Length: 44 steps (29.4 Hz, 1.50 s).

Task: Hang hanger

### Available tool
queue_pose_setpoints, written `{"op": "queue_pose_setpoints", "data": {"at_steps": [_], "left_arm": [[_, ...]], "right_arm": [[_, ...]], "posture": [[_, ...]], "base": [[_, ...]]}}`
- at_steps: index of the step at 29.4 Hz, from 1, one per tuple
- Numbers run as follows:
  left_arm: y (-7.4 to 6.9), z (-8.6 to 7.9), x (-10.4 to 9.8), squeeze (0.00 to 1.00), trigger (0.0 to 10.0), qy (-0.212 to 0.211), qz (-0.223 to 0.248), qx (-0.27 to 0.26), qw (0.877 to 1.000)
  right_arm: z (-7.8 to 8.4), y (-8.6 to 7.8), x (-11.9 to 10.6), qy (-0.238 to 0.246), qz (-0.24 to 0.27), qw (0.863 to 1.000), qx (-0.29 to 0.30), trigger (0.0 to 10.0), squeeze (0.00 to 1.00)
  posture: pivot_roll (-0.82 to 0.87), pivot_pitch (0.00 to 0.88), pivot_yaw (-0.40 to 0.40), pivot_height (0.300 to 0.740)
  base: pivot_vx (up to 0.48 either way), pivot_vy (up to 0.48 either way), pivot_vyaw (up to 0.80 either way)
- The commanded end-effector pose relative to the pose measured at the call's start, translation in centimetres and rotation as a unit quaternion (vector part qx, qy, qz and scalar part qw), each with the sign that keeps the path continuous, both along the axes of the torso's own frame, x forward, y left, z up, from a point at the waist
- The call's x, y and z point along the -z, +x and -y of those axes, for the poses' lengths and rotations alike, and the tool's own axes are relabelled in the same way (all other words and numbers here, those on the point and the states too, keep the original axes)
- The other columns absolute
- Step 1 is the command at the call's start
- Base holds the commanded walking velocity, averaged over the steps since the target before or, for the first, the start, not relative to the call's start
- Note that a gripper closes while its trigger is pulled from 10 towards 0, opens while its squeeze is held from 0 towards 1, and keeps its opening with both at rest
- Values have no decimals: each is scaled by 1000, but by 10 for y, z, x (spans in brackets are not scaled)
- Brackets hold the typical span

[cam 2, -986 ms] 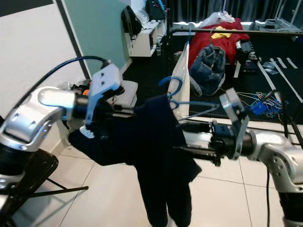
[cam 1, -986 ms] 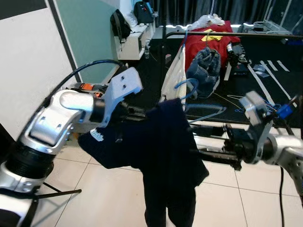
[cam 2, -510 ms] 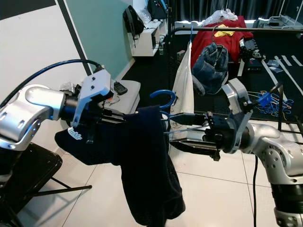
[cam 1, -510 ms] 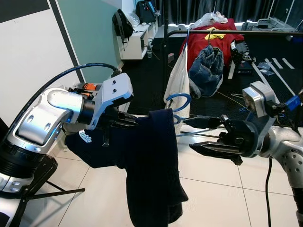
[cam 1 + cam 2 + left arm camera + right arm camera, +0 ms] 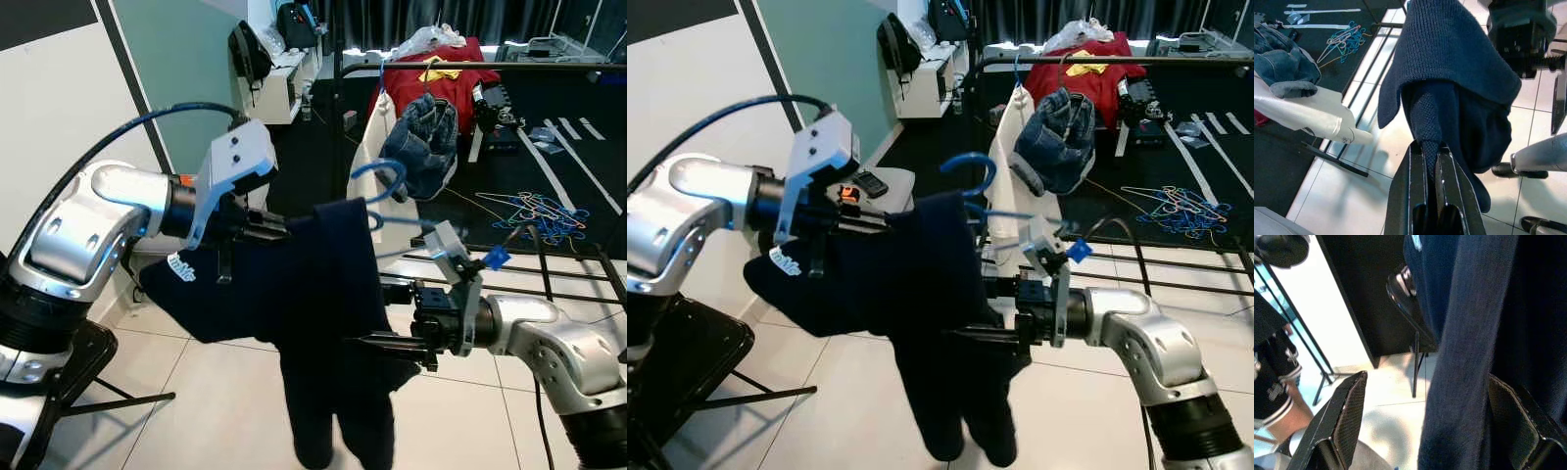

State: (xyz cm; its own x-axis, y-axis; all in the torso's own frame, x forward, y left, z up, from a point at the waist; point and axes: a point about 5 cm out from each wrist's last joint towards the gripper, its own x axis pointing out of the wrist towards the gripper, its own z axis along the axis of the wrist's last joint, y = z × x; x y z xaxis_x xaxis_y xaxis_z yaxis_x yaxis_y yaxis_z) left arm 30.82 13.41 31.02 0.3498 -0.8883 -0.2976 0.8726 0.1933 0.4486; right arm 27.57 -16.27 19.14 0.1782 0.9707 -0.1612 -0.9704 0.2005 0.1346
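behind the robot's arms a black clothes rail (image 5: 509,67) crosses the room, carrying jeans (image 5: 423,142) and a white garment (image 5: 367,162). nearer, a dark navy sweater (image 5: 323,323) droops over a blue hanger (image 5: 377,181), well short of the rail. left gripper (image 5: 1431,161) is pinched tight on the knit. right gripper (image 5: 1425,426) stands wide, fabric between its fingers. still fitting the sweater onto the hanger, i judge; next, get the sweater's other side over the hanger's free arm.

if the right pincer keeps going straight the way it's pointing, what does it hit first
Probably the dark blue sweater: the right pincer is open with the hanging cloth already between its fingers in the wrist view.
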Motion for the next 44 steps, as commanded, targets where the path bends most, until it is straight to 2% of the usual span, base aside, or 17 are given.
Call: {"op": "queue_pose_setpoints", "data": {"at_steps": [1, 2, 4, 5, 7, 9, 13, 14, 15, 23, 24, 39, 40, 41, 42, 43, 44], "left_arm": [[-1, 0, -12, 0, 10000, -19, 21, 1, 1000], [0, 0, -14, 0, 10000, -20, 24, -1, 1000], [0, 0, -14, 0, 10000, -20, 24, -1, 1000], [1, -2, -16, 0, 10000, -21, 28, -3, 999], [1, -2, -16, 0, 10000, -21, 28, -3, 999], [2, -6, -19, 0, 10000, -18, 35, -9, 999], [2, -7, -20, 0, 10000, -17, 36, -11, 999], [3, -10, -20, 0, 10000, -13, 38, -15, 999], [4, -13, -20, 0, 10000, -10, 39, -19, 999], [4, -20, -20, 0, 10000, -2, 41, -25, 999], [4, -25, -19, 0, 10000, 1, 41, -29, 999], [3, -31, -16, 0, 10000, 0, 38, -38, 999], [3, -31, -15, 0, 10000, 0, 37, -35, 999], [3, -31, -15, 0, 10000, 0, 37, -35, 999], [4, -33, -13, 0, 10000, 1, 37, -39, 999], [4, -33, -13, 0, 10000, 1, 37, -39, 999], [5, -36, -13, 0, 10000, 1, 38, -44, 998]], "right_arm": [[-4, -1, 7, -29, 2, 1000, -6, 10000, 0], [-1, -3, 15, -63, 2, 998, -2, 10000, 0], [-1, -3, 15, -63, 2, 998, -2, 10000, 0], [7, -6, 24, -106, 1, 994, 3, 10000, 0], [7, -6, 24, -106, 1, 994, 3, 10000, 0], [30, -14, 32, -178, -5, 984, 5, 10000, 0], [37, -17, 33, -196, -6, 981, 4, 10000, 0], [46, -18, 29, -204, -5, 979, 9, 392, 0], [53, -16, 25, -207, -2, 978, 20, 0, 0], [62, -13, 18, -200, 11, 979, 43, 0, 0], [64, -8, 11, -181, 27, 981, 60, 0, 0], [59, -2, -6, -121, 73, 987, 72, 0, 0], [60, -1, -18, -86, 87, 990, 70, 0, 0], [60, -1, -18, -86, 87, 990, 70, 0, 0], [67, 0, -35, -52, 104, 990, 77, 0, 0], [67, 0, -35, -52, 104, 990, 77, 0, 0], [74, 0, -49, -27, 118, 989, 82, 0, 0]], "posture": [[-78, 0, 90, 740], [-81, 0, 87, 740], [-81, 0, 87, 740], [-84, 0, 84, 740], [-84, 0, 84, 740], [-93, 0, 83, 740], [-93, 0, 83, 740], [-97, 0, 84, 740], [-104, 0, 84, 740], [-108, 0, 86, 740], [-112, 0, 90, 740], [-108, 0, 87, 740], [-108, 0, 87, 740], [-108, 0, 87, 740], [-114, 0, 87, 740], [-114, 0, 87, 740], [-117, 0, 88, 740]], "base": [[0, 0, 0], [0, 0, 0], [0, 0, 0], [0, 0, 0], [0, 0, 0], [0, 0, 0], [0, 0, 0], [0, 0, 0], [0, 0, 0], [0, 0, 0], [0, 0, 0], [0, 0, 0], [0, 0, 0], [0, 0, 0], [0, 0, 0], [0, 0, 0], [0, 0, 0]]}}
